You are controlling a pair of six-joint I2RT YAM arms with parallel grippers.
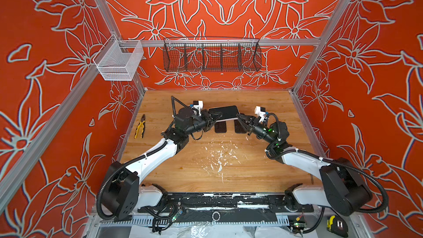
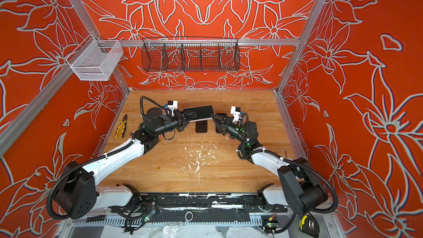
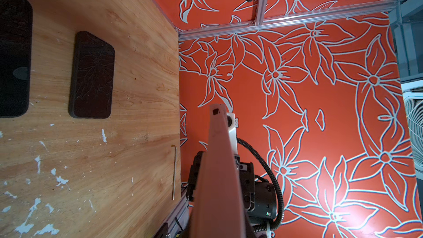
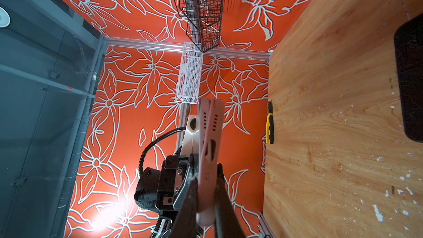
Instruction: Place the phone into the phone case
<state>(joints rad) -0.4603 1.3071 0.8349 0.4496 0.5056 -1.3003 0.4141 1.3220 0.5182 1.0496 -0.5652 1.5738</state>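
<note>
A phone (image 1: 225, 111) with a dark screen sits face up in a pale pink phone case (image 1: 229, 119), held level above the table in both top views. My left gripper (image 1: 217, 116) is shut on its left end. My right gripper (image 1: 239, 117) is shut on its right end. The right wrist view shows the pair edge-on: the phone (image 4: 203, 122) and phone case (image 4: 217, 120) gape apart at one end and lie together between the right gripper (image 4: 206, 193). The left wrist view shows only the pink edge (image 3: 217, 168); it hides the jaws.
Two dark flat slabs (image 1: 220, 127) (image 1: 239, 127) lie on the table under the held phone. Yellow pliers (image 1: 140, 126) lie at the left edge, a hex key (image 2: 283, 151) at the right. A black wire basket (image 1: 211, 56) hangs on the back rail and a white mesh basket (image 1: 119, 61) on the left rail.
</note>
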